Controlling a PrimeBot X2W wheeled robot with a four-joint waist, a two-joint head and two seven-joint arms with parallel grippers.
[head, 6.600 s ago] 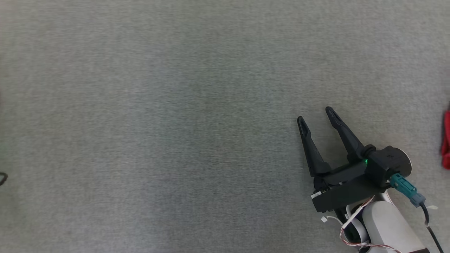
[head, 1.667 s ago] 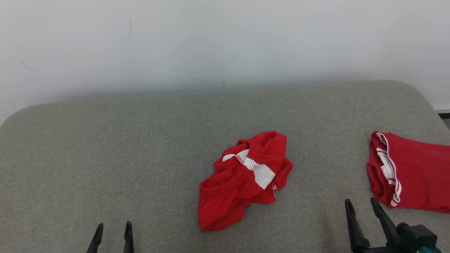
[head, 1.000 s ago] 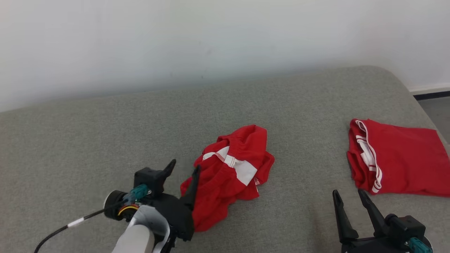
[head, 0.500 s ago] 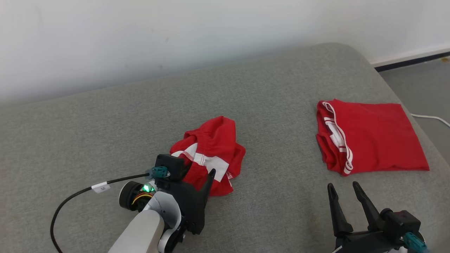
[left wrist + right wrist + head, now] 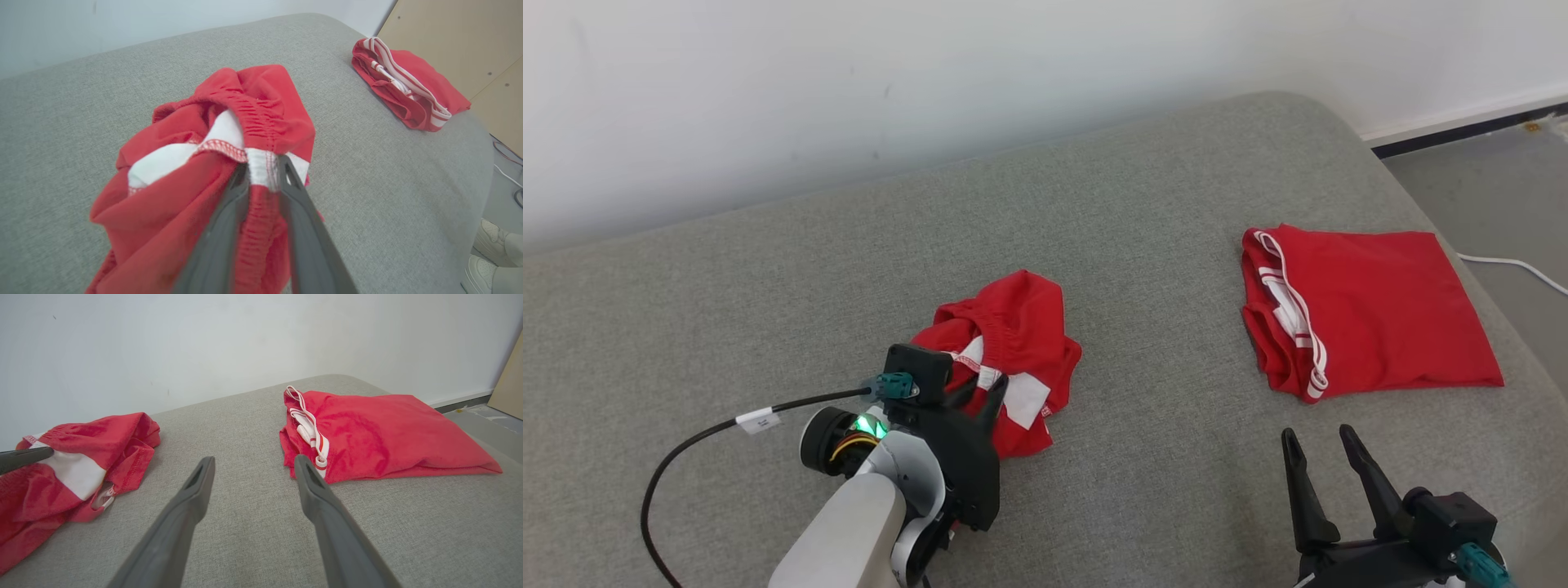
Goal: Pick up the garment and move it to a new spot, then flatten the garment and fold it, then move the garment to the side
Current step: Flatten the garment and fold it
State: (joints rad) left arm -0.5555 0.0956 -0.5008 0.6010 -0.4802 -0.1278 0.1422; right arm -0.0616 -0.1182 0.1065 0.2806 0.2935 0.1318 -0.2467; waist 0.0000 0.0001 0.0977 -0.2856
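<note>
My right claw (image 5: 1316, 437) hangs wide open and empty over the near edge of the grey upholstered surface (image 5: 768, 269). My left claw (image 5: 982, 390) pinches a fold of the crumpled red-and-white garment (image 5: 1021, 327) mid-surface. A folded red garment (image 5: 1372, 310) lies by the right edge.

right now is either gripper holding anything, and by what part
The left gripper pinches the crumpled red garment at its white band beside the elastic waistband. The right gripper is open, holding nothing.
</note>
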